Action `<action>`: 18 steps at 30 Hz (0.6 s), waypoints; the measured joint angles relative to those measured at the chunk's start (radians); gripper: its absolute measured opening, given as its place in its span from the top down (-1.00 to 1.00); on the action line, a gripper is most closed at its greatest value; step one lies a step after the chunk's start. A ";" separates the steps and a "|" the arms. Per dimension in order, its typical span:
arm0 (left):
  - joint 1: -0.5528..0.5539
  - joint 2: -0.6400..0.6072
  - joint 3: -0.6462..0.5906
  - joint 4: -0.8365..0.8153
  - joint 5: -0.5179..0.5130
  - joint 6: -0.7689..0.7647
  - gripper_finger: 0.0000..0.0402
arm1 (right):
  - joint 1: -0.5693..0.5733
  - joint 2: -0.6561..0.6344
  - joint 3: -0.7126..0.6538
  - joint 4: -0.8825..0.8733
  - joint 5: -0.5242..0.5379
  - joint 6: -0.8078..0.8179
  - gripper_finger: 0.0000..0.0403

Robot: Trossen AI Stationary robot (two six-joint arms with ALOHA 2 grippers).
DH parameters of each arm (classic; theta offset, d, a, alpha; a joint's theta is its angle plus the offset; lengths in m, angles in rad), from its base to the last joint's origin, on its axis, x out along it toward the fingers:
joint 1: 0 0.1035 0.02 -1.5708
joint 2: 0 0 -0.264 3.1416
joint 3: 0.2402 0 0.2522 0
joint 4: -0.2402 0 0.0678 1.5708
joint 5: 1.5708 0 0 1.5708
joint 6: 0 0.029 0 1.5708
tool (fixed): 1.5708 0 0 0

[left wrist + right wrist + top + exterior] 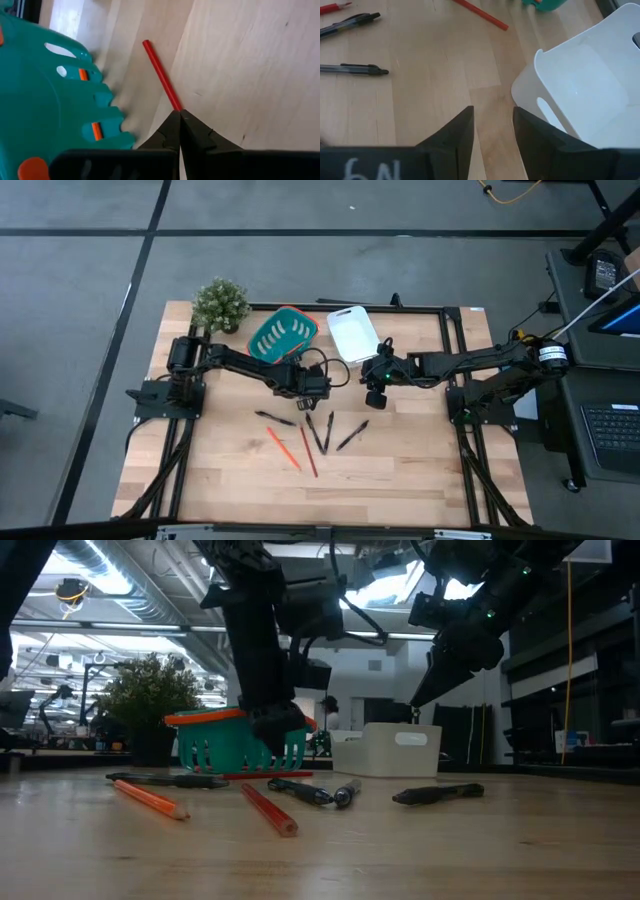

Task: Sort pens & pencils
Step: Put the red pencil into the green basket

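My left gripper [308,392] [179,117] is shut on a red pencil [160,75] just in front of the teal basket [283,332] [45,100]. My right gripper [375,398] [492,122] hangs open and empty above the table, beside the white bin [352,332] [580,85]. Several black pens [318,432] [437,794] [355,69] lie flat on the wood nearer the table's near edge. An orange pencil [283,448] [150,800] and a red pencil [309,452] [268,808] lie flat with them. My left gripper pinches the red pencil near its middle between its two fingertips. The fingers come from above, slanting down, roughly in line with the pencil. The pencil sticks out on both sides of them, low beside the basket's wall. I cannot tell whether either end [146,44] rests on the table.
A potted plant [220,302] stands at the table's far left corner, behind the basket. Orange things show through the basket's slots [96,131]. Bare wood stretches along the near edge [400,480].
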 joint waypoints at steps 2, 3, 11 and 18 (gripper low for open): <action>0.000 0.001 0.000 -0.002 0.008 0.000 1.00 | 0.000 0.000 0.000 0.000 0.000 0.001 0.31; 0.000 0.009 0.000 -0.003 0.012 0.000 1.00 | 0.000 0.000 0.000 0.000 0.000 0.001 0.31; 0.001 0.104 0.006 -0.030 0.012 0.001 1.00 | 0.000 0.000 0.000 0.000 0.000 0.002 0.31; -0.014 0.098 0.005 -0.031 0.005 0.003 1.00 | 0.000 0.000 0.000 0.000 0.000 0.002 0.31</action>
